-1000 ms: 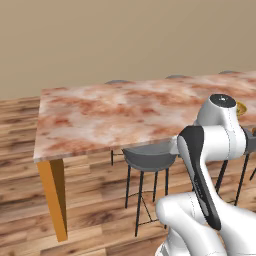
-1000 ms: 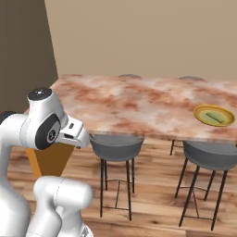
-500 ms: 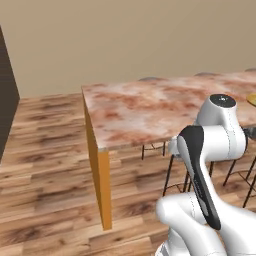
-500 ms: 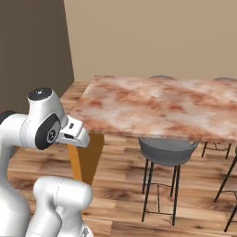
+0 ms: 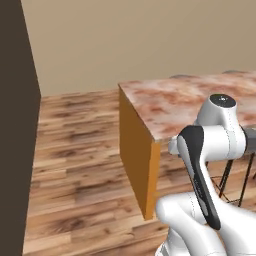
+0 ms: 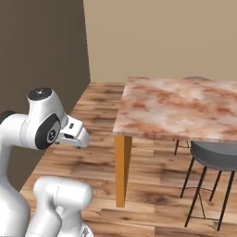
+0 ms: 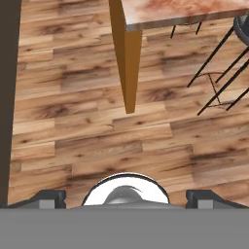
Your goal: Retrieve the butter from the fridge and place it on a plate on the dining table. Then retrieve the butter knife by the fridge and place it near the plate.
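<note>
The dining table (image 5: 180, 105), with its reddish-brown and white marbled top, shows its near end on the right of both base views (image 6: 185, 106). In the hand view its corner (image 7: 180, 9) sits at the top. My gripper (image 7: 127, 198) hangs over bare wood floor. It is open, the fingertips (image 7: 51, 197) stand far apart and nothing is between them. In the right base view the hand (image 6: 75, 134) is folded close to the arm, short of the table. The butter, the plate, the fridge and the butter knife are out of view.
An orange table leg (image 5: 137, 155) (image 7: 126, 63) stands at the table's near corner. A grey round stool (image 6: 215, 155) with thin black legs (image 7: 219, 73) sits under the table's right side. A dark brown wall panel (image 5: 15, 125) (image 6: 41, 60) rises on the left. Wood floor lies between.
The whole picture has shifted, so the base has moved sideways to the left. The table has slid to the right of the views, the plate has left them and the dark wall has come in.
</note>
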{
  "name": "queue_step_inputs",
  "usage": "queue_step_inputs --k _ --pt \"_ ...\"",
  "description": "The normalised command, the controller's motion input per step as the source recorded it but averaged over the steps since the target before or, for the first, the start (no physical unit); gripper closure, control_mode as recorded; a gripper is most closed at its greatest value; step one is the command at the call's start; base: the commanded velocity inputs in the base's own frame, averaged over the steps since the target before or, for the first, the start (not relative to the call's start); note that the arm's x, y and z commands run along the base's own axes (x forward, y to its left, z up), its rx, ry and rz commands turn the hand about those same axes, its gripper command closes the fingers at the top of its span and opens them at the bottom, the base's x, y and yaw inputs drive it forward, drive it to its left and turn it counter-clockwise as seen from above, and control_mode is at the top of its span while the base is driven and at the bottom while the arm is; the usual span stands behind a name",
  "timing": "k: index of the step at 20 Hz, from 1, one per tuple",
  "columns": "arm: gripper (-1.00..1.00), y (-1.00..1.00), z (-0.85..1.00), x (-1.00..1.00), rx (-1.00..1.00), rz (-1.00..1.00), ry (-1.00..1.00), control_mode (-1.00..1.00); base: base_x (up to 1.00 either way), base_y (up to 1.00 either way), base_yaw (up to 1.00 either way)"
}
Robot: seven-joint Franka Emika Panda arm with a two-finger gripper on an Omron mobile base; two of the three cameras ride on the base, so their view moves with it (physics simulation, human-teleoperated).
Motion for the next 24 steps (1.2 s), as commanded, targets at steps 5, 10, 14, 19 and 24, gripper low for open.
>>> queue_step_inputs --k 5,10,14,19,24 --pt "-1.00 0.00 0.00 0.00 0.00 0.00 0.00 1.00 0.03 1.00 0.00" --pt "-1.00 0.00 0.00 0.00 0.00 0.00 0.00 1.00 0.58 0.88 0.00" --pt "-1.00 0.00 0.00 0.00 0.00 0.00 0.00 1.00 0.99 0.73 0.00" --pt "-1.00 0.00 0.00 0.00 0.00 0.00 0.00 1.00 1.00 0.27 0.00" --pt "-1.00 0.00 0.00 0.00 0.00 0.00 0.00 1.00 1.00 0.26 -0.01"
